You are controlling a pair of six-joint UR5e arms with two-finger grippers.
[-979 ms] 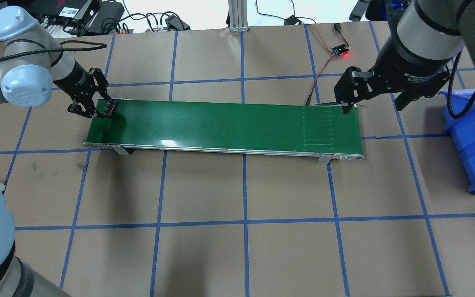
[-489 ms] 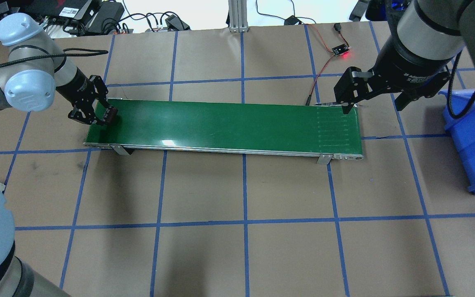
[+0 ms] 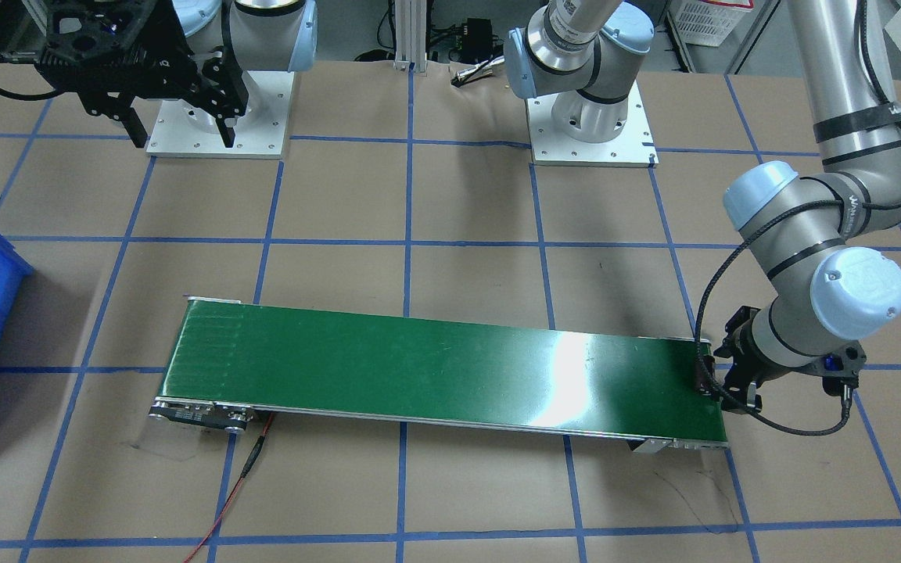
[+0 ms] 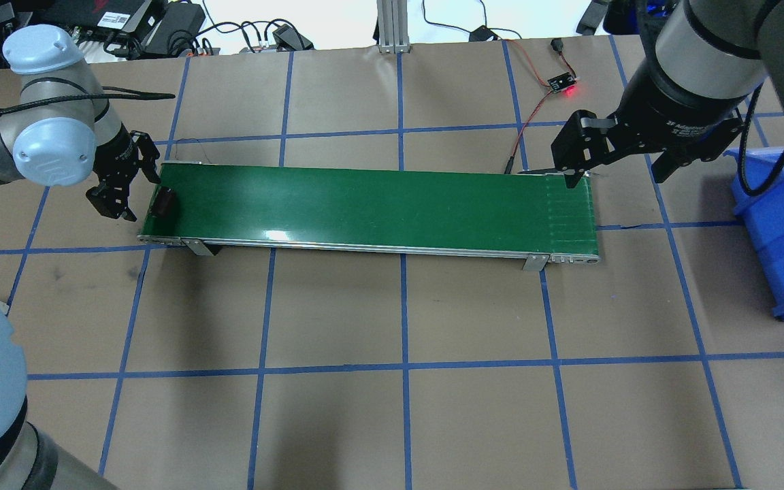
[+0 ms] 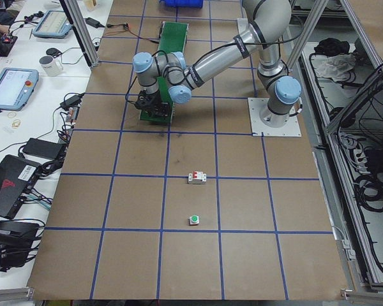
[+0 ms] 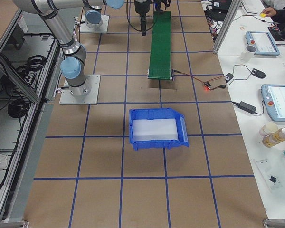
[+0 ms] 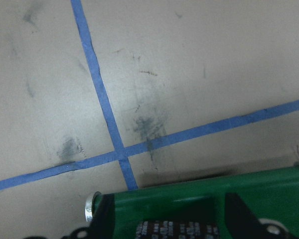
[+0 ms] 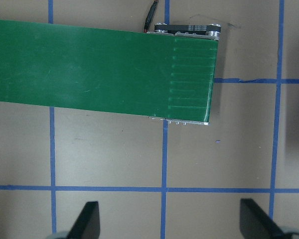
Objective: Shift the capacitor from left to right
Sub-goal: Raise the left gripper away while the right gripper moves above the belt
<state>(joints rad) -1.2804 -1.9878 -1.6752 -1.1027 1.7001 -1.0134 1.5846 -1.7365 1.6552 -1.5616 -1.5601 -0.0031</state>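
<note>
Capacitor sits on belt, placing seemingly done; left end effector spread, empty; open right end effector should grasp it next.

Robotics lab — taped grid, teach pendants.

My overhead camera sits behind and above, looking forward and down on the belt. The front one faces back from across the table, so sides swap. Two end cameras look along the table from far off. The left wrist camera peers close at one belt end, the right wrist hangs higher over the other; every view shares the belt
</note>
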